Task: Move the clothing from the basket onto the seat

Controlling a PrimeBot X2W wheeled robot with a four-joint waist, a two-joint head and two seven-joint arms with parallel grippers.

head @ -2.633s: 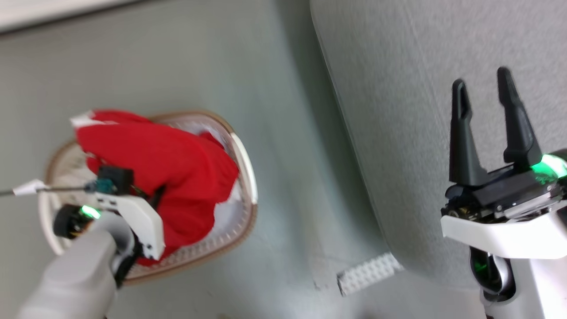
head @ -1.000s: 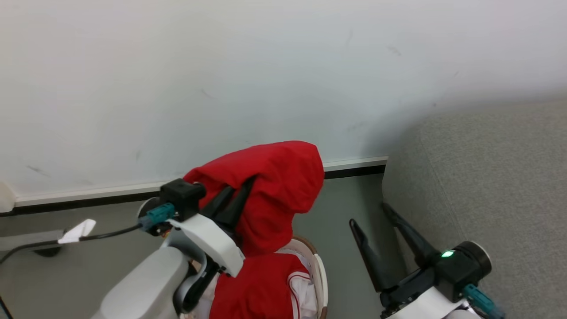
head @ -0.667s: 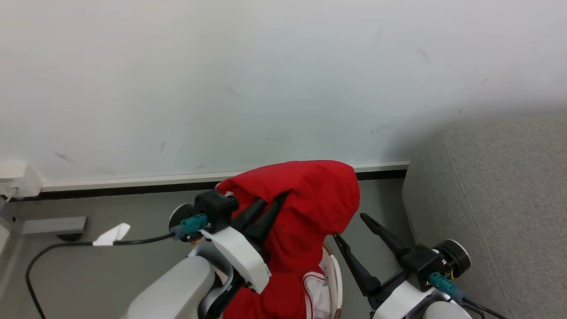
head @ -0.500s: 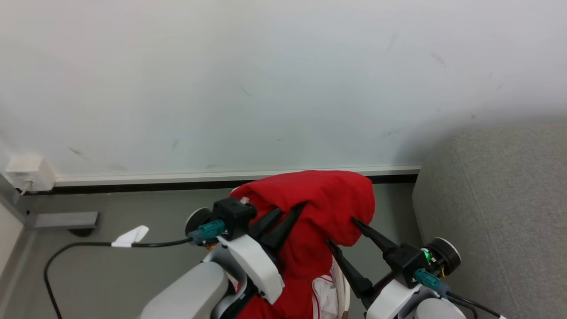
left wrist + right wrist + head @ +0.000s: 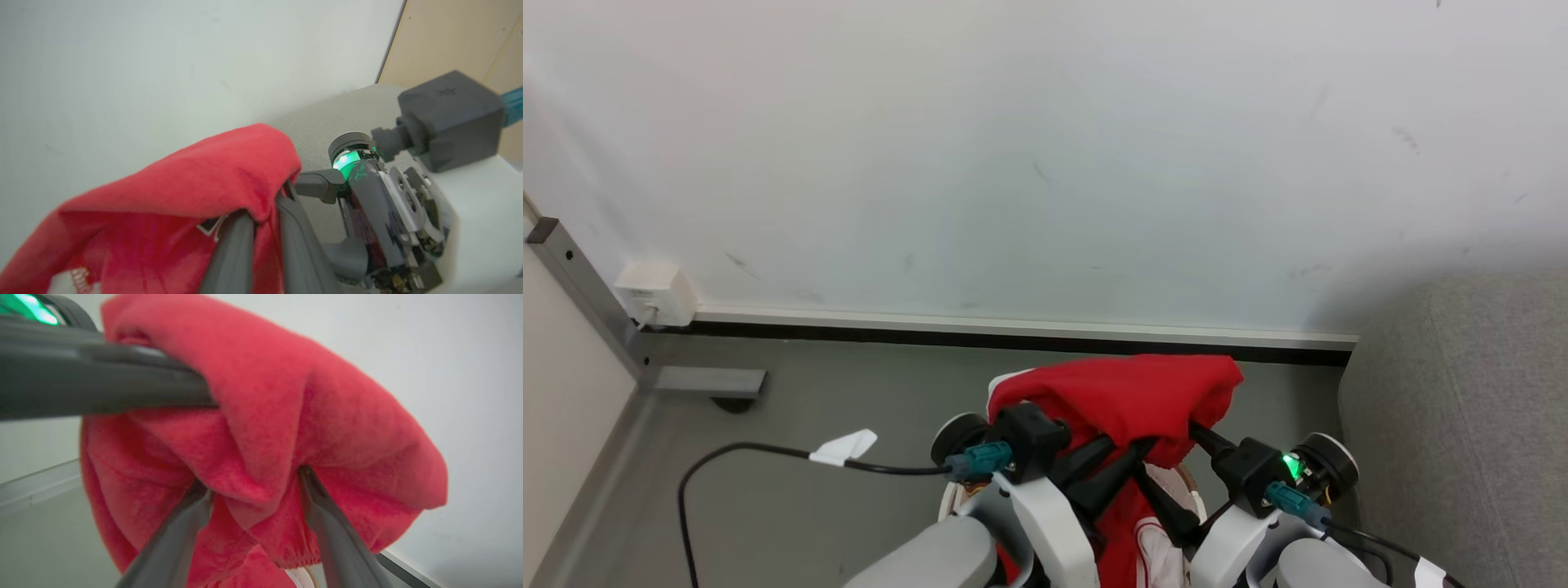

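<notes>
outward from the robot, nearest first.

1. left gripper [image 5: 264, 210]: two dark fingers clenched tight on a bunched fold of the clothing [image 5: 1123, 390]. red cloth is pinched between them and drapes over their tips.
2. right gripper [image 5: 253, 482]: just beside the left, green light on its wrist. jaws released and spread wide, one finger on each side of a hanging fold of the same red garment, tips tucked under the cloth, not closed on it.
3. clothing: bright red garment, held up at the grippers above the basket [image 5: 1197, 502], its lower part hanging down between the two arms. white stripe trim [image 5: 1141, 545] shows lower down by the basket's right rim; whether it belongs to the same garment cannot be told.
4. basket: white, brown rim band, standing on the grey floor [image 5: 849, 392] directly under the grippers, mostly hidden by arms and cloth.
5. black cable [image 5: 898, 469]: hangs above the floor from the bottom edge to the left wrist's teal plug [image 5: 980, 459], with a white tag [image 5: 843, 447] on it.
6. seat [image 5: 1462, 408]: grey woven sofa at the floor's right edge, near the basket, apart from the garment.
7. skirting [image 5: 931, 321]: white over a black line, along the floor's far edge.
8. white box [image 5: 654, 292] and grey metal post [image 5: 588, 294]: far left corner, side by side.
9. wall [image 5: 1013, 147]: plain white, lightly scuffed, farthest back.
</notes>
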